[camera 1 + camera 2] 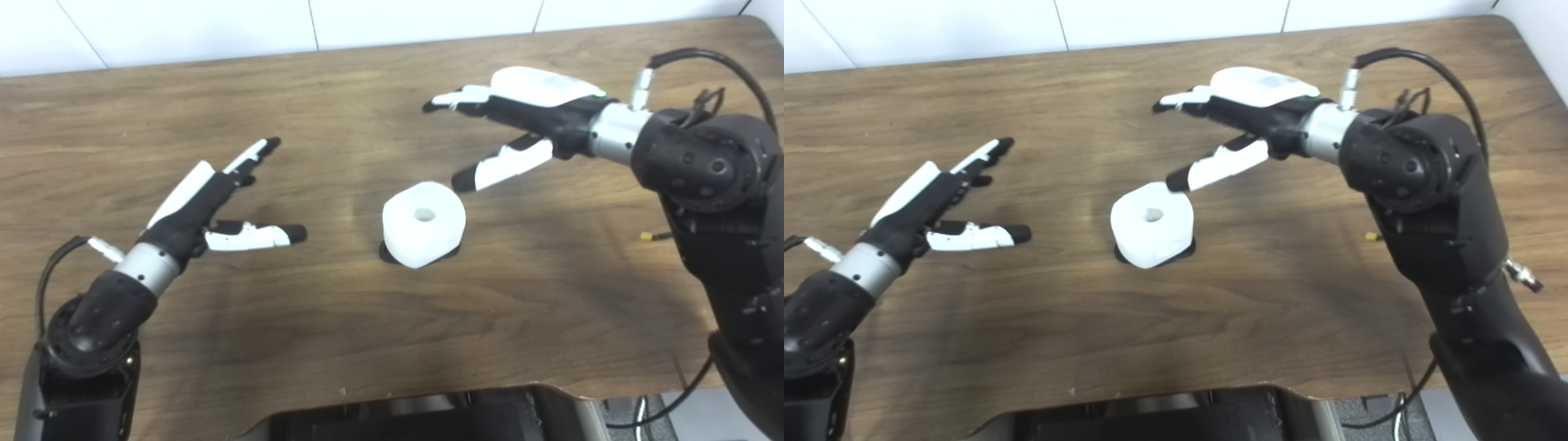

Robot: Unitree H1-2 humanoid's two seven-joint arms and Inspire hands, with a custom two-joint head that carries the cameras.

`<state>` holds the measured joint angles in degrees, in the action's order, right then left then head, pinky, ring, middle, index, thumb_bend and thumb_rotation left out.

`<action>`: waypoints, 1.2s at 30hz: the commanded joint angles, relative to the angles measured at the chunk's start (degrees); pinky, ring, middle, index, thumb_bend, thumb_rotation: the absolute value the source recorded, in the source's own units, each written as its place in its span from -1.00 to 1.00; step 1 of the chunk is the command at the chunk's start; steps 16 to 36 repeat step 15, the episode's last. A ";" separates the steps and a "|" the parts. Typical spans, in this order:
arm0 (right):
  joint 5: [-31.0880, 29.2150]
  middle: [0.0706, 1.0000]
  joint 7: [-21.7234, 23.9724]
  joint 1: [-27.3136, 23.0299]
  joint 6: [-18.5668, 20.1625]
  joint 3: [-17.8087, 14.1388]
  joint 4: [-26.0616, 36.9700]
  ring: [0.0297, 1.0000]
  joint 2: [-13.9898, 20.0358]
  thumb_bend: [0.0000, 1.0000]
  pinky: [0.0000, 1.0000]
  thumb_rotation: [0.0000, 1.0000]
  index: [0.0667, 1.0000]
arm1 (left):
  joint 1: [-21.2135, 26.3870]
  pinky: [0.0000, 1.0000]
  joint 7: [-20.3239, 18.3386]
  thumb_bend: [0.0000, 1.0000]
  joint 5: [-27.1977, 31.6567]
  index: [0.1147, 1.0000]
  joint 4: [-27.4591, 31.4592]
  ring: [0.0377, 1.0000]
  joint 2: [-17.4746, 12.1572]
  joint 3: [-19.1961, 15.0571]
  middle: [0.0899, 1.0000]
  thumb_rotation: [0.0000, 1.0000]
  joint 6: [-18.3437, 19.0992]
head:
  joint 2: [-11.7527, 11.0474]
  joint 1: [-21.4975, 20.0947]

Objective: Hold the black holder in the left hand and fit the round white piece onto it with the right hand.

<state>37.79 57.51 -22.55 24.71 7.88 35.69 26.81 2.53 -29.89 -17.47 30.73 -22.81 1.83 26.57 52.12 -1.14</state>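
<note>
The round white piece stands in the middle of the wooden table, a small hole in its top. It sits on the black holder, of which only a thin dark rim shows under its base. My left hand hovers to the left of it, open, fingers spread and holding nothing. My right hand hangs above and to the right, also open, its thumb pointing down toward the piece without touching it.
The wooden table stretches from the white wall at the back to a front edge near my body. A small yellow bit lies on the table beside my right forearm. A black cable loops over the right wrist.
</note>
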 commanded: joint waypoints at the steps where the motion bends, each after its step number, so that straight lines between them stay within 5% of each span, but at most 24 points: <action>1: -0.40 0.80 -4.80 1.46 1.04 -2.06 0.91 0.86 -0.33 0.64 0.62 1.00 0.80 | -0.75 0.77 3.84 0.42 0.39 0.89 2.17 0.93 0.75 -2.09 0.96 -0.14 -0.75 | -0.06 -0.08; 3: -0.96 0.79 -7.39 3.72 1.53 -3.16 0.67 0.82 -0.90 0.58 0.61 1.00 0.80 | -1.88 0.74 5.74 0.26 0.09 0.86 2.28 0.89 1.57 -2.89 0.92 -0.27 -0.75 | -0.14 -0.14; 6: -2.89 0.79 -11.95 7.36 1.70 -5.43 -0.12 0.75 -2.53 0.45 0.58 1.00 0.80 | -3.93 0.65 9.51 0.10 0.98 0.81 1.80 0.82 3.28 -4.76 0.87 -0.19 -3.31 | -0.29 -0.18; 10: -5.19 0.84 -18.22 11.15 1.55 -8.27 -1.50 0.79 -5.14 0.34 0.62 1.00 0.81 | -6.04 0.67 14.54 -0.20 1.94 0.75 0.48 0.80 5.61 -7.37 0.81 0.11 -8.21 | -0.46 0.27; 15: -8.54 0.83 -25.85 14.87 0.10 -10.94 -2.74 0.78 -7.72 0.15 0.66 1.00 0.82 | -7.58 0.75 16.93 -0.23 7.91 0.83 -0.17 0.82 7.88 -10.83 0.86 0.77 -9.54 | -0.54 0.44; 36: -8.54 0.83 -25.85 14.87 0.10 -10.94 -2.74 0.78 -7.72 0.15 0.66 1.00 0.82 | -7.58 0.75 16.93 -0.23 7.91 0.83 -0.17 0.82 7.88 -10.83 0.86 0.77 -9.54 | -0.54 0.44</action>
